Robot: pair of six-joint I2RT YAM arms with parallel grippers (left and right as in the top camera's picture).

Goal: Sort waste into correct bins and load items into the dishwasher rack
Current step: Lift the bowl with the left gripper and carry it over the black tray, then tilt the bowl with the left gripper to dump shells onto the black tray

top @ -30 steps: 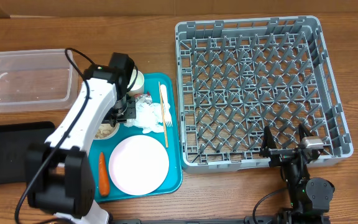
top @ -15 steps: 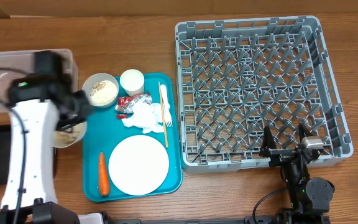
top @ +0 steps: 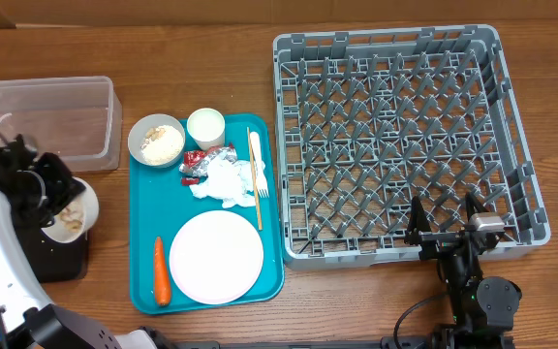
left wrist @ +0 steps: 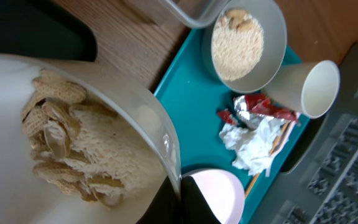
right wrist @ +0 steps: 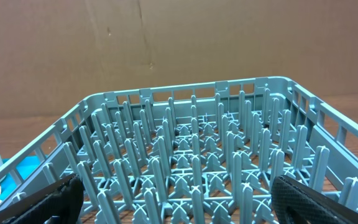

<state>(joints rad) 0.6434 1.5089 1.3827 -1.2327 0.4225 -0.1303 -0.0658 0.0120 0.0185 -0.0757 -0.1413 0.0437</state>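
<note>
Overhead view: the left pincer (top: 52,198) is clamped shut on the rim of the whitish bowl (top: 70,210) and holds it above the black tray (top: 66,264), just beside the near wall of the clear tub (top: 66,116). A second ago this arm was bent over the teal tray (top: 148,206), gripping the bowl where it stood. Half a second ago it was swinging left with it. The bowl is now off the teal tray and over the bins.

The left wrist view shows the food scraps (left wrist: 73,155), nut pieces on rice-like grains, still heaped inside, so emptying is not yet done. Tipping them into a bin looks like the step in hand.

With the arm gone, the rest of the teal tray is in plain sight:
- the grey bowl (top: 156,141), which also holds scraps
- the cup (top: 205,127)
- the foil wrapper (top: 201,160), touching the napkin (top: 223,182)
- the stick (top: 255,150) and fork (top: 259,182) along the right edge
- the plate (top: 216,257), with the carrot (top: 161,271) beside it

None of these has shifted.

The rack (top: 395,39) sits on the tabletop (top: 163,48) with nothing loaded. The right pincer (top: 444,219) has not moved. It rests at the rack's near edge with its jaws spread wide and holds nothing. Most of the task remains.
</note>
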